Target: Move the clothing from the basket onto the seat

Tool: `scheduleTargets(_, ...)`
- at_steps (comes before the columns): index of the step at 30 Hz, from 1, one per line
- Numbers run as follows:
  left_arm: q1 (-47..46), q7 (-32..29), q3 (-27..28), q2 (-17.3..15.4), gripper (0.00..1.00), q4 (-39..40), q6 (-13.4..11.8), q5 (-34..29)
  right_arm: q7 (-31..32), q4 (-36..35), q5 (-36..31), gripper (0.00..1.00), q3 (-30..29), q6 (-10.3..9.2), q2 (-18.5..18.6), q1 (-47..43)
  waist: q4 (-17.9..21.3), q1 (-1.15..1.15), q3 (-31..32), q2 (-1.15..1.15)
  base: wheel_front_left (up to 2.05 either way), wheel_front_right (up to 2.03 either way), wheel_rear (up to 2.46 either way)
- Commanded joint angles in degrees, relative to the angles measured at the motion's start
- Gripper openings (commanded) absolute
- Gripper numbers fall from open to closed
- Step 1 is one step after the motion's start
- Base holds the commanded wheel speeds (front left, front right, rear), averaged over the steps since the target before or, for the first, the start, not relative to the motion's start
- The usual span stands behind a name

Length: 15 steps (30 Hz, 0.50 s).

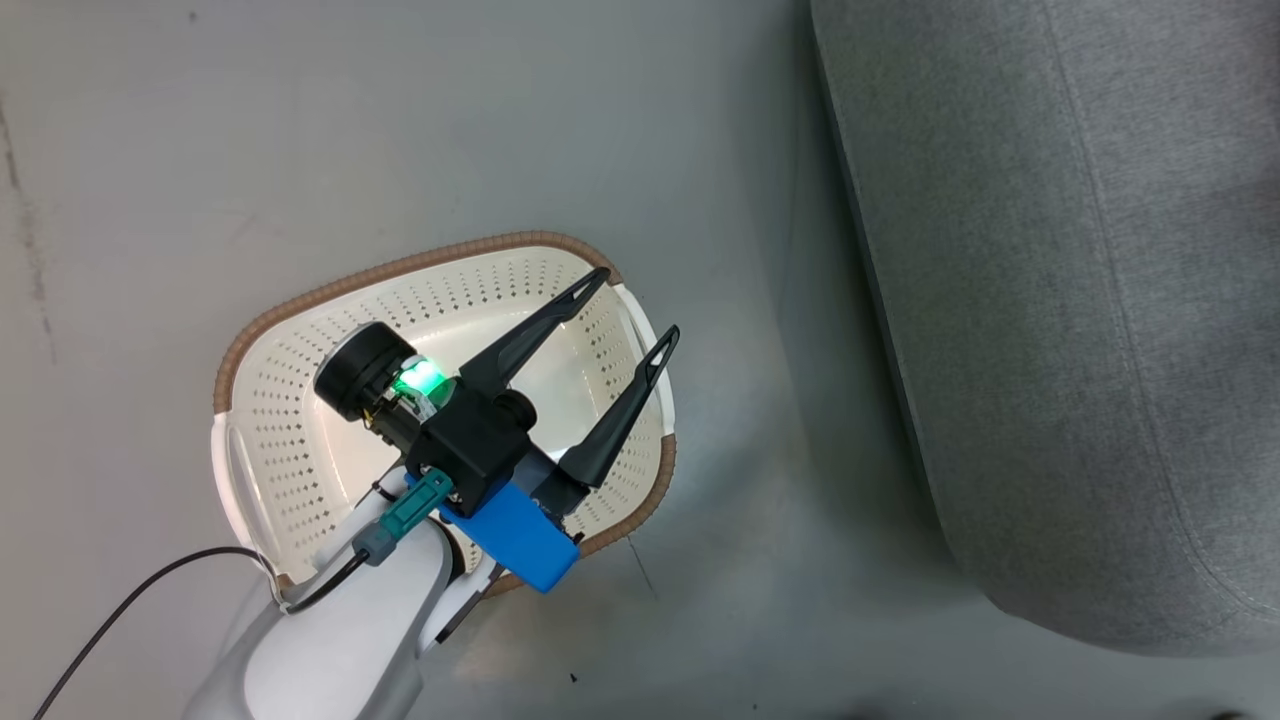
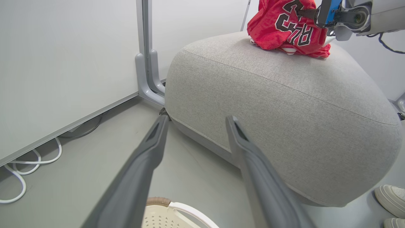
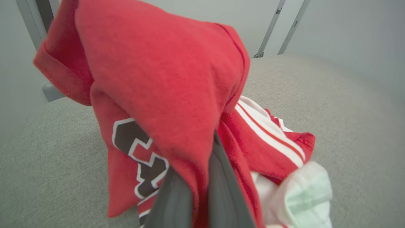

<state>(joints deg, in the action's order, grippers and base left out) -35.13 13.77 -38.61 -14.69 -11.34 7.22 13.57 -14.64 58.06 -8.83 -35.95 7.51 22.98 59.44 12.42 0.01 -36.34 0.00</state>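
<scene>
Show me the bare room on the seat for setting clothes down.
Bare: the seat top between the red jerseys and the rounded corner by the partition post. Crowded: the end under the jerseys, where the right gripper is shut on one.

Blk/wht nos. on crumpled red jersey (image 2: 286, 28), not legible.

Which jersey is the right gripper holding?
The numbered jersey, draped over the right gripper; the white-striped jersey lies loose beside it on the seat.

Grey floor (image 1: 400, 120), pale partition panel (image 2: 63, 63) — white cable (image 2: 59, 148) beneath.
</scene>
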Motion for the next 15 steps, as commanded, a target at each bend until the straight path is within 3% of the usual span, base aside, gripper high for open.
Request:
scheduleTargets(1,0.8,0.3,0.2,-0.1,1.0,-0.4,-0.1,0.4,-0.3,-0.1,-1.4,0.77,-0.6,-0.04,-0.4,-0.8,0.2,-0.01,1.1,0.0,0.0,0.0,0.0)
scheduleTargets(2,1.1,0.4,0.1,0.0,1.0,-0.8,-0.1,0.5,-0.4,-0.2,-2.2,1.0,-0.7,-0.03,-0.8,-0.9,0.2,-0.01,1.6,0.0,0.0,0.0,0.0)
scheduleTargets(15,6.9,1.5,1.9,3.3,1.0,-6.5,-0.7,4.6,-0.5,0.3,-7.6,1.0,2.0,-0.03,-1.3,-6.2,-1.2,-0.01,14.4,0.0,0.0,0.0,0.0)
